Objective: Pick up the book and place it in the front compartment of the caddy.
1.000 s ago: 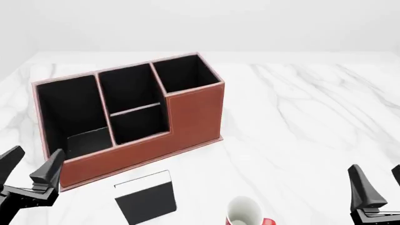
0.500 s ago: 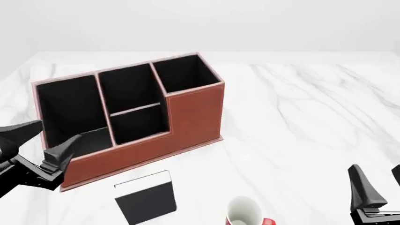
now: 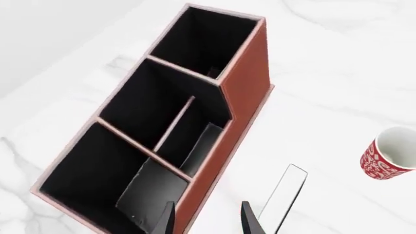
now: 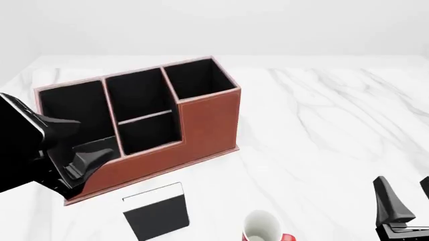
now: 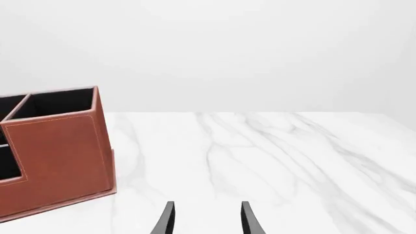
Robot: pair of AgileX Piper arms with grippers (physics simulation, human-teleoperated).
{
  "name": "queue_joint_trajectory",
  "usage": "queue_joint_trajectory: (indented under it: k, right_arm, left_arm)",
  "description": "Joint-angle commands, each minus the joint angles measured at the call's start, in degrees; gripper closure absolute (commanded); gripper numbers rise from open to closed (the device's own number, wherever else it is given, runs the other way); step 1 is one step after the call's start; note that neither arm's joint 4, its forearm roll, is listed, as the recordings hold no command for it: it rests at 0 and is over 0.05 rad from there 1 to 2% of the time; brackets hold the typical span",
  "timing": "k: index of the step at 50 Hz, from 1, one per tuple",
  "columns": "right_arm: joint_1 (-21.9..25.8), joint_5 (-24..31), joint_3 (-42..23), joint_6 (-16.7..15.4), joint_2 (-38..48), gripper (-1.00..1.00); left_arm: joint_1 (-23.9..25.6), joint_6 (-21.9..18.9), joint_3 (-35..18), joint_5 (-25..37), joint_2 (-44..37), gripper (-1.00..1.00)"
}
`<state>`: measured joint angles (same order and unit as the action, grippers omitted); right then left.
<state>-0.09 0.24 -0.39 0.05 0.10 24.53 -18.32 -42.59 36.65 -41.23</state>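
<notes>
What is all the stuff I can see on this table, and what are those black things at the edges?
caddy: one, reddish-brown with black lining, far left part of the table, four compartments, stepped front wall.
book: one, black cover with a white strip along one edge, standing upright on the table in front of the caddy, near side.
mug: one, white with red on it, near edge, right of the book.
table: one, white marble look.
left hand: one, black, open, above the caddy's near left end.
right hand: one, black, open, low at the near right, holding nothing.
</notes>
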Motion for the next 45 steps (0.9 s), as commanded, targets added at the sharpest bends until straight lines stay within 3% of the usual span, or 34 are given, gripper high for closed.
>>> queue_joint_trajectory:
  k: [1,4,6,9,11,24,26,34,42,45]
  right_arm:
    - [0.0,-0.1,0.1,0.0,0.1,-1.00]
    - [0.0,-0.1,0.1,0.0,0.1,-1.00]
    - [0.0,-0.1,0.1,0.0,0.1,-1.00]
    - [0.0,-0.1,0.1,0.0,0.1,-1.00]
    - [0.0,-0.1,0.1,0.0,0.1,-1.00]
    - [0.0,-0.1,0.1,0.0,0.1,-1.00]
    - [0.0,-0.1,0.1,0.0,0.1,-1.00]
    - [0.0,-0.1,0.1,0.0,0.1,-1.00]
    - [0.0,-0.1,0.1,0.0,0.1,-1.00]
    - [0.0,-0.2,0.1,0.0,0.1,-1.00]
  left_arm:
    - [3.3,-1.7,-7.7,9.1,-3.5,-1.00]
    - [3.7,-2.8,-9.0,11.6,-4.9,-1.00]
    - [6.0,-1.3,-10.2,13.0,-5.8,-1.00]
    - [4.7,-3.5,-10.4,14.3,-6.6,-1.00]
    - [6.1,-2.1,-11.1,15.0,-7.1,-1.00]
    - [10.0,-2.1,-11.1,17.7,-9.9,-1.00]
    - [9.1,-3.7,-10.7,18.2,-10.6,-1.00]
    - [11.4,-4.3,-11.3,20.0,-14.2,-1.00]
    - [14.3,-4.0,-12.8,20.9,-16.7,-1.00]
    - [17.3,-2.1,-12.8,20.9,-18.6,-1.00]
